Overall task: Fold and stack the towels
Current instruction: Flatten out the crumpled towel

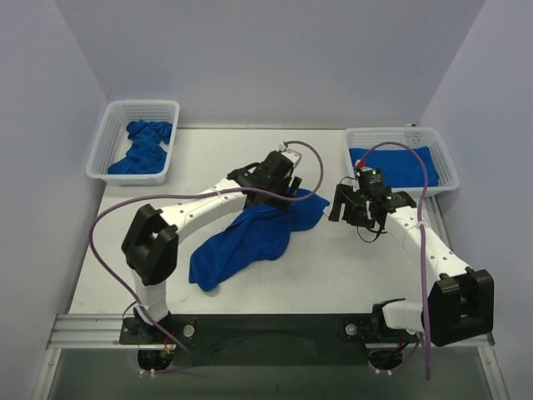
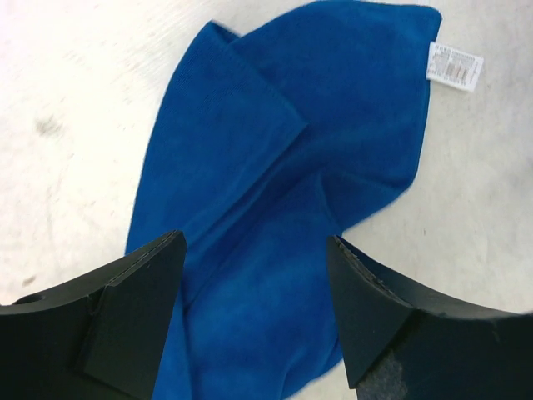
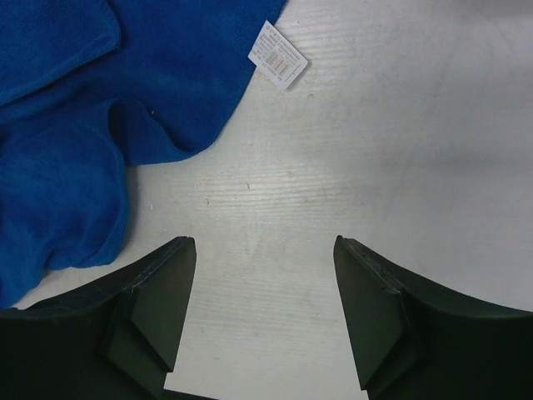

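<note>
A crumpled blue towel [image 1: 250, 237] lies on the table's middle, with a white label [image 2: 455, 65] at one corner. My left gripper [image 1: 287, 193] is open and empty, just above the towel's far end; the towel [image 2: 283, 192] fills the left wrist view under the jaws. My right gripper [image 1: 348, 208] is open and empty over bare table, just right of the towel's corner [image 3: 100, 100] and its label [image 3: 278, 55]. Crumpled blue towels [image 1: 143, 148] lie in the left basket [image 1: 117, 117]. A folded blue towel [image 1: 400, 165] lies in the right basket [image 1: 445, 158].
The white baskets stand at the far left and far right corners of the table. Purple cables loop over both arms. Walls close in on the left, right and back.
</note>
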You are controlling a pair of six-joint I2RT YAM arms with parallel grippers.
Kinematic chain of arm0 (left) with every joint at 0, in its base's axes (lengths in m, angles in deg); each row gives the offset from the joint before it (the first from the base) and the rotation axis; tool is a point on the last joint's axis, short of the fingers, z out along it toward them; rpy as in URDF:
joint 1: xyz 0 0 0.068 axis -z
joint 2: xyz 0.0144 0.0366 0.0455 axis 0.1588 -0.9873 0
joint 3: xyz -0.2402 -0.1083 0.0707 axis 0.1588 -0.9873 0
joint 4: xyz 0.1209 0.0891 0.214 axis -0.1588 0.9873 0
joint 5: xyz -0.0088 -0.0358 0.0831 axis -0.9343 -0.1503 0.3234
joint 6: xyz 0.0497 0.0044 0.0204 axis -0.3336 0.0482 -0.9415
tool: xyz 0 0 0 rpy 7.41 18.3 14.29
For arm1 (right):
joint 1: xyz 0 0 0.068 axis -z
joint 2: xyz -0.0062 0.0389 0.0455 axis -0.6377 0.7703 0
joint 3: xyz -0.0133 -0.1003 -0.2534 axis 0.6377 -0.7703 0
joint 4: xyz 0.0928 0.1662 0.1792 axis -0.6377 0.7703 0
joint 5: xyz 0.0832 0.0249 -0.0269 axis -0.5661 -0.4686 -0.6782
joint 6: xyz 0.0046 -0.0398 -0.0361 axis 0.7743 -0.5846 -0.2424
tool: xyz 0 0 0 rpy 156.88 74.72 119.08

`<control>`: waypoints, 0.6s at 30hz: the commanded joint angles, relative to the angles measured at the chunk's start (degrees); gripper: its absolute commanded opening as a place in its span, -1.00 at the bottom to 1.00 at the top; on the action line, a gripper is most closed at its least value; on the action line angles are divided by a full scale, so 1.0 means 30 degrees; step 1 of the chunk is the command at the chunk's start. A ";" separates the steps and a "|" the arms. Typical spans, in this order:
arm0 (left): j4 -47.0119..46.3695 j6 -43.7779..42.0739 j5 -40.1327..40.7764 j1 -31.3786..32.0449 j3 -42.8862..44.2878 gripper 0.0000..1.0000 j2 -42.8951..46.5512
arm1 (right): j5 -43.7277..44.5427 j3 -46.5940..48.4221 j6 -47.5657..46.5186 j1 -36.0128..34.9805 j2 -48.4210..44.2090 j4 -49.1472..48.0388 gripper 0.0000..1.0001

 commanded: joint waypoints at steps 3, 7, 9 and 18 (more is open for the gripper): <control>-0.1747 -0.0384 0.1151 0.0700 0.3779 0.56 -0.3480 | 0.0902 -0.1147 0.0707 0.0230 -0.1792 0.0103 0.36; -0.2657 -0.0234 0.2351 0.1257 0.5098 0.54 -0.5880 | 0.0874 -0.1881 0.1146 0.0200 -0.2554 0.0103 0.38; -0.2657 -0.0293 0.2907 0.1375 0.5570 0.53 -0.6529 | 0.0873 -0.2262 0.1293 0.0230 -0.2993 0.0132 0.40; -0.2569 -0.0733 0.3789 0.1375 0.6774 0.12 -0.8699 | 0.1049 -0.3229 0.1410 0.0230 -0.4459 0.0279 0.42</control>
